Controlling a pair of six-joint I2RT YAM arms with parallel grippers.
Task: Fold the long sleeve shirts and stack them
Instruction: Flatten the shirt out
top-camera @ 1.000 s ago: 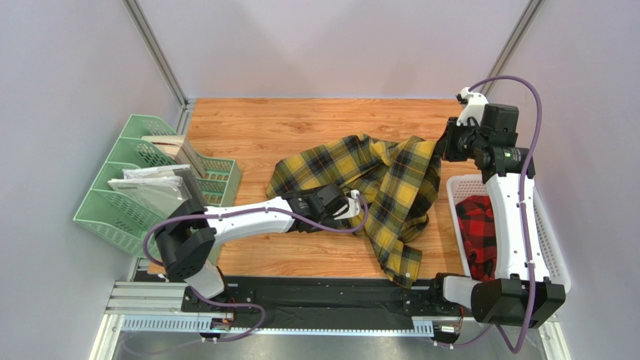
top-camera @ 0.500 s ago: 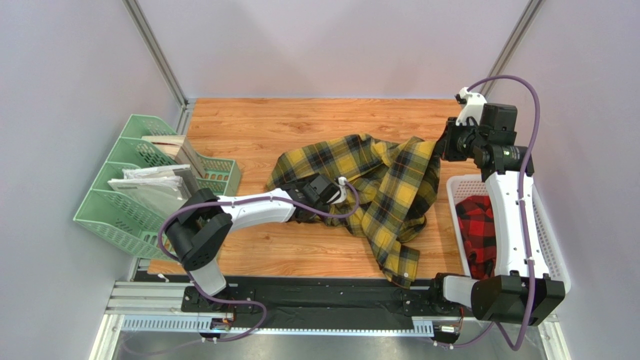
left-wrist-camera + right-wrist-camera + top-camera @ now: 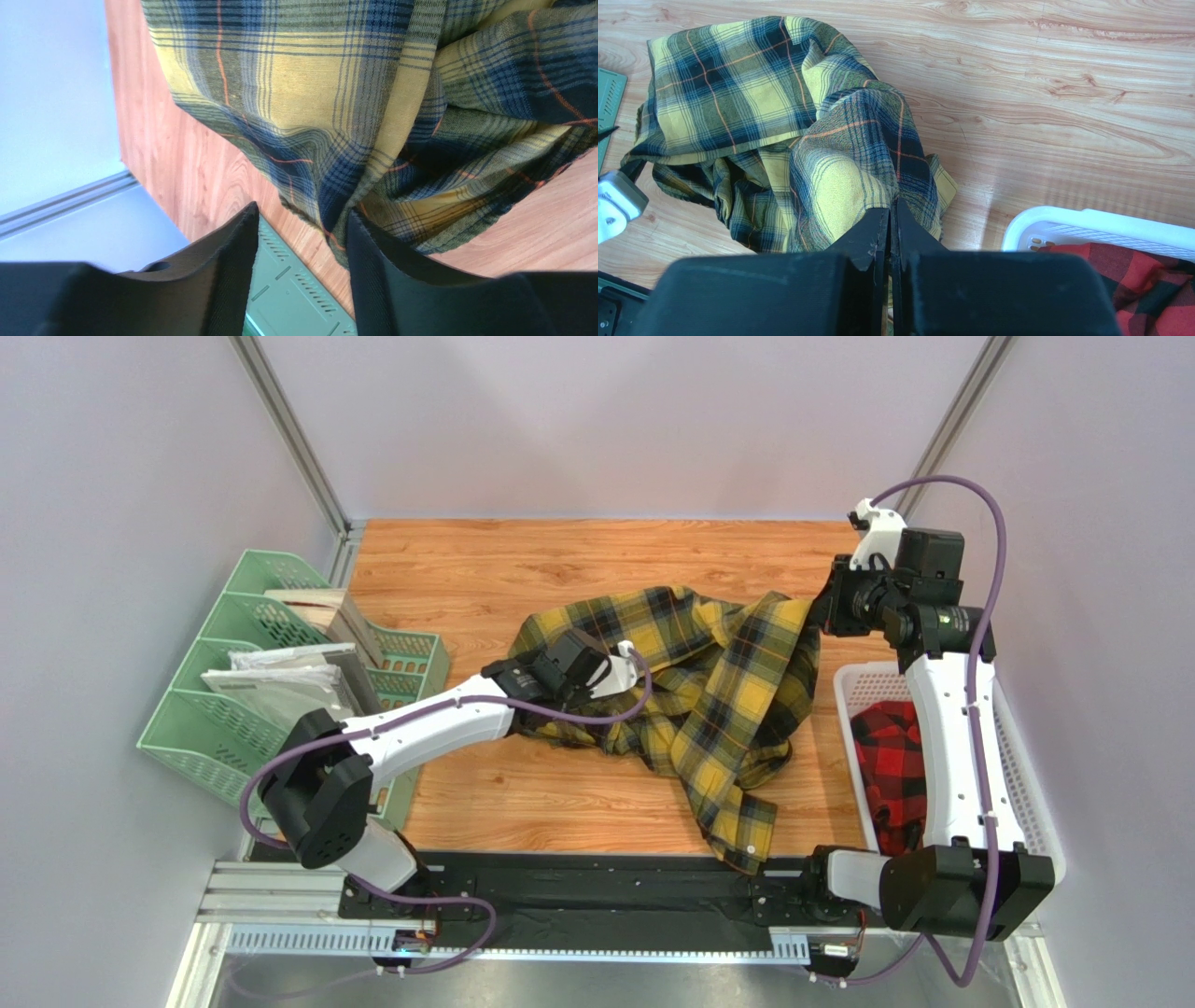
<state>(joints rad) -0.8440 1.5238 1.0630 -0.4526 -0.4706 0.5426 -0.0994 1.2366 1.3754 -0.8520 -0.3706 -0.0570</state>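
1. The left gripper has moved away from the table's near edge and to the left over the last second. It now sits over the left half of the yellow-and-black shirt, and its arm's elbow has swung toward the green file rack.
2. Its jaws have narrowed in that second but stand apart, holding nothing.
3. The shirt's near-left folds have bunched a little, while its long tail toward the near edge lies as before.
4. The right gripper has not moved and stays clenched on the shirt's far-right corner.
5. The left wrist view shows a drooping fold of the yellow shirt at the mouth of the gap, close against one finger. Wood and green rack show between the fingers.
6. From the right gripper the shirt drapes down and leftward onto the middle of the wooden table.
7. The red-and-black shirt lies crumpled in the white basket at the right, apart from both grippers.
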